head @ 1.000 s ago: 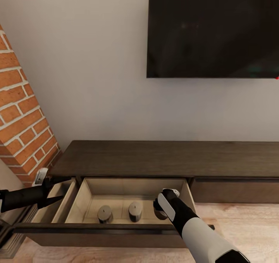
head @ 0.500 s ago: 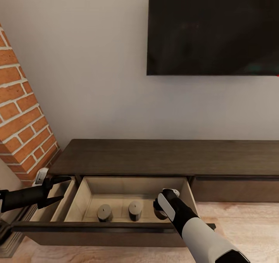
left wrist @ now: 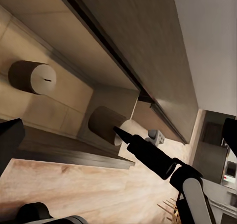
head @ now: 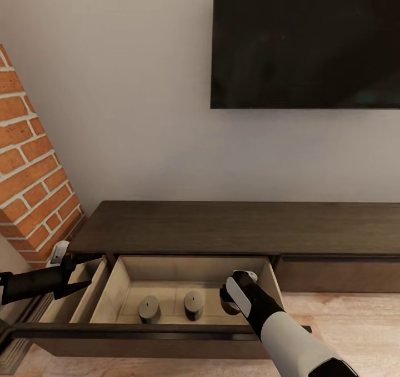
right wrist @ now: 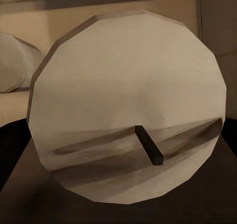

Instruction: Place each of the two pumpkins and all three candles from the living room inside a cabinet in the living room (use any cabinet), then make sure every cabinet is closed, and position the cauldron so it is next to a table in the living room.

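Two squat grey-brown cylindrical candles stand upright side by side on the pale wood floor of the pulled-out drawer of the long low dark-brown wood cabinet; from the left wrist they show as stubs with a short dark wick. A third candle of the same kind sits at the tip of the right gripper, just beside the drawer's right wall; its pale round top and wick fill the right wrist's sight at close range, and whether the fingers are clamped on it cannot be told. The left gripper hangs beside the drawer's left wall, its dark fingers spread apart around nothing. Above the cabinet a black flat screen hangs on the grey wall, and left of the cabinet rises a red-brick column. Light wood flooring lies in front of the cabinet.
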Available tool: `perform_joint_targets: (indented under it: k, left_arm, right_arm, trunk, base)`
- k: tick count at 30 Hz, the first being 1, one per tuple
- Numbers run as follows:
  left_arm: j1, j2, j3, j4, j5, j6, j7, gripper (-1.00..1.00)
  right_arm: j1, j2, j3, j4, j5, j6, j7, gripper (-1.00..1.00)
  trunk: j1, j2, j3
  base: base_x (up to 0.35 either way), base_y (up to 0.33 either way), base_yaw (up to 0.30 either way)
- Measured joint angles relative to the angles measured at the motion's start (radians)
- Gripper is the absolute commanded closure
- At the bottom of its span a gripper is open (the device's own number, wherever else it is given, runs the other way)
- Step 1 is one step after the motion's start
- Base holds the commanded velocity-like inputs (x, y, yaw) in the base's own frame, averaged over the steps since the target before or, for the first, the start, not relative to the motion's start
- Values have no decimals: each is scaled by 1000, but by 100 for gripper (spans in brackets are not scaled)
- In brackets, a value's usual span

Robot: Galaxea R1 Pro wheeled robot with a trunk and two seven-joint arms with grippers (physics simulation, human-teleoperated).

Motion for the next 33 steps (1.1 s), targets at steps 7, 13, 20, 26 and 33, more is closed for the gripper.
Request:
perform_joint_targets:
  k: [7,13,20,26,33]
  left_arm:
    - [1,0,1,0,0,0,0,-100]
    - [2,0,2,-1,-1,0,0,-100]
    - [2,0,2,-2,-1,0,0,-100]
    - [2,0,1,-7,0,0,0,-100]
    - [2,0,0,-8,0,0,0,-100]
  right_arm:
    - [0,0,0,0,0,-1,0,100]
    - [0,0,0,0,1,-1,0,100]
    - [0,0,0,0,1,-4,0,100]
    - [0,0,1,2,3,-45,0,100]
    - [0,0,2,3,3,-48,0,100]
  trunk:
    - [0,0,0]
    - [19,-35,-16]
    - [46,-84,-38]
    - [54,-98,-44]
    - [54,-98,-44]
  base:
    - [0,0,0]
    - [0,0,0]
    - [0,0,0]
    - [11,0,0]
    - [112,0,0]
